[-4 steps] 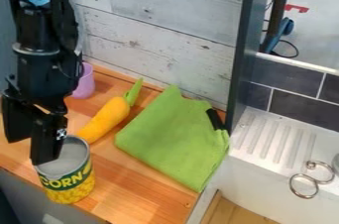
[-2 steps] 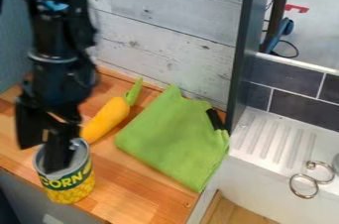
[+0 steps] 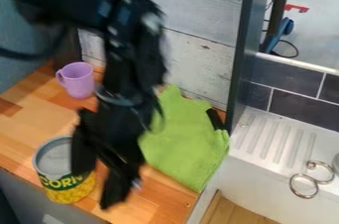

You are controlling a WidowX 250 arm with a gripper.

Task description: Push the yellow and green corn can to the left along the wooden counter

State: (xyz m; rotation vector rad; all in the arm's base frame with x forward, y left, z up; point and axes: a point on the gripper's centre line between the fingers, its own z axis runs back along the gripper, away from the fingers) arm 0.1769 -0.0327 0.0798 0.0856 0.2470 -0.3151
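Note:
The black gripper (image 3: 100,177) hangs over the wooden counter, just right of the corn can, blurred, its two fingers apart with nothing seen between them. One finger overlaps the can's right edge; whether it touches is unclear. The yellow-labelled can (image 3: 65,188) stands upright near the counter's front edge. To the gripper's right lies a green cloth (image 3: 185,141), partly behind the arm. Farther back, a purple cup (image 3: 79,80) stands upright with its handle to the left.
A grey upright panel (image 3: 240,54) divides the counter (image 3: 27,129) from a white sink (image 3: 265,143) with a ridged drainer. Metal rings (image 3: 304,186) are at the sink's edge. A pale wood-plank wall (image 3: 205,64) rises behind the counter.
The arm and gripper have swung right, from over the can to its right side. The arm now covers the spot where the yellow-orange carrot lay, and the purple cup has come into view.

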